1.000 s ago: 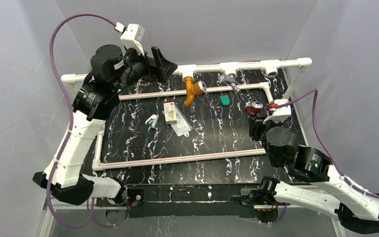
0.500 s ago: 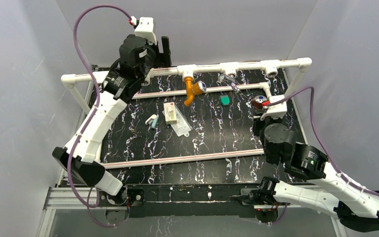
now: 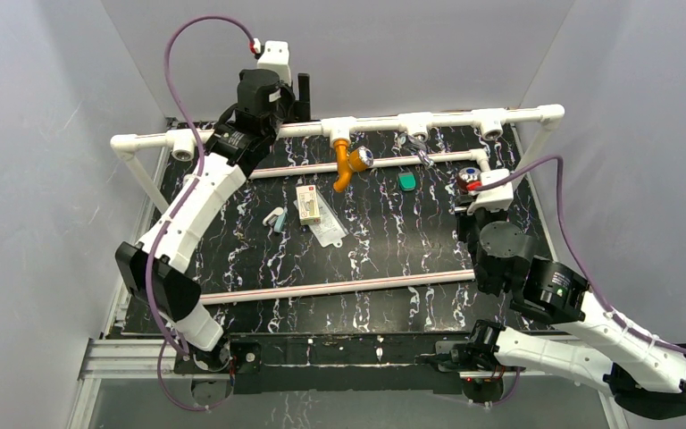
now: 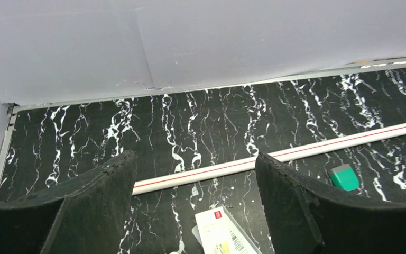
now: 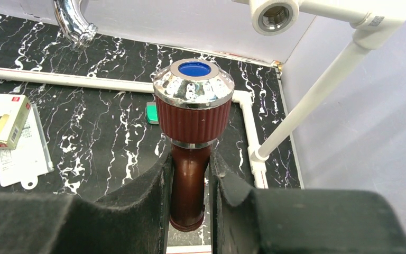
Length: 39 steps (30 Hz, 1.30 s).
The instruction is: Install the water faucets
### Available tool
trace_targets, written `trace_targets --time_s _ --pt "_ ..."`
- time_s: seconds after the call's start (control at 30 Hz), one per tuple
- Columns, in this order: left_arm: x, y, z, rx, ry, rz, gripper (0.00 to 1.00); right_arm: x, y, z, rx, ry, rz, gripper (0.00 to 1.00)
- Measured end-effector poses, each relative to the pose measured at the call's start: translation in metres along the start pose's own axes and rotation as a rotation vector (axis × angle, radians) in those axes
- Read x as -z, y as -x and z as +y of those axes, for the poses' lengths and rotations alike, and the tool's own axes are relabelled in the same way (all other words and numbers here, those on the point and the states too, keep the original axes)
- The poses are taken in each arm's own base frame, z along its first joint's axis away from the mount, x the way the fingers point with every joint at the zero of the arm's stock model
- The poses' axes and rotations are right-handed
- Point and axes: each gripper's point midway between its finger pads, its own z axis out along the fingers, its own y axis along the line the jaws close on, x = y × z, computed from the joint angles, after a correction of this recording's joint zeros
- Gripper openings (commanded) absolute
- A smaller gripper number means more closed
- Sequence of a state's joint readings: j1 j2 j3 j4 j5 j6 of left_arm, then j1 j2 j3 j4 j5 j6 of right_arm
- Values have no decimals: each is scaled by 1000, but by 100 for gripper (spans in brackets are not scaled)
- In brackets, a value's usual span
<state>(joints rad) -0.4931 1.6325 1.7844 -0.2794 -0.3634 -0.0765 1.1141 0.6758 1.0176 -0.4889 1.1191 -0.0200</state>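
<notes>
A dark reddish-brown water faucet [image 5: 193,119] with a silver, blue-capped knob [image 5: 193,84] stands upright between the fingers of my right gripper [image 5: 190,159], which is shut on its stem. From above, that faucet [image 3: 467,181] is at the right end of the frame, below the rightmost tee fitting [image 3: 491,121]. An orange water faucet [image 3: 350,163] hangs from a tee [image 3: 339,130] on the back pipe. My left gripper [image 3: 296,96] hovers at the back pipe left of it, open and holding nothing [image 4: 194,159].
White pipes frame the black marbled table [image 3: 375,241]. A green block [image 3: 407,181] and a small box [image 3: 308,204] on a plastic sleeve lie inside, and a chrome curved piece [image 3: 415,143] hangs from a tee on the back pipe. An open threaded tee [image 5: 273,16] sits above the held faucet.
My left arm has stretched out, carrying its gripper down and back above the rear pipe. My right gripper has carried the brown faucet a little farther back.
</notes>
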Motion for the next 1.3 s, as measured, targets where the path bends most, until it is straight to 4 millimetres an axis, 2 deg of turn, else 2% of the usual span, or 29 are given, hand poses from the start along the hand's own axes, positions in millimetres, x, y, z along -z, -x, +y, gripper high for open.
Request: trace_targets --time_s 0.1,0.47,0.67,0.8,0.87,0.97,1.17,1.3 --pt "-6 -12 3 -2 14 12 80 -1 1 1 6 1 -3 1" --pt "1 -3 16 51 53 -92 80 -11 -4 22 81 30 26 1" --pt "1 0 19 74 60 -128 80 -21 -10 26 98 28 54 1" --pt "1 1 19 79 59 -138 80 -46 -24 16 86 -12 122 1" --pt "1 1 19 79 59 -140 80 -61 -36 1 60 -50 174 1" --pt "2 1 19 83 56 -149 80 -74 -48 -16 0 -74 218 1" --pt "3 3 18 87 51 -169 80 -70 -56 -5 -97 17 221 1" --pt "3 5 18 87 48 -179 80 -66 -73 -3 -144 30 250 1"
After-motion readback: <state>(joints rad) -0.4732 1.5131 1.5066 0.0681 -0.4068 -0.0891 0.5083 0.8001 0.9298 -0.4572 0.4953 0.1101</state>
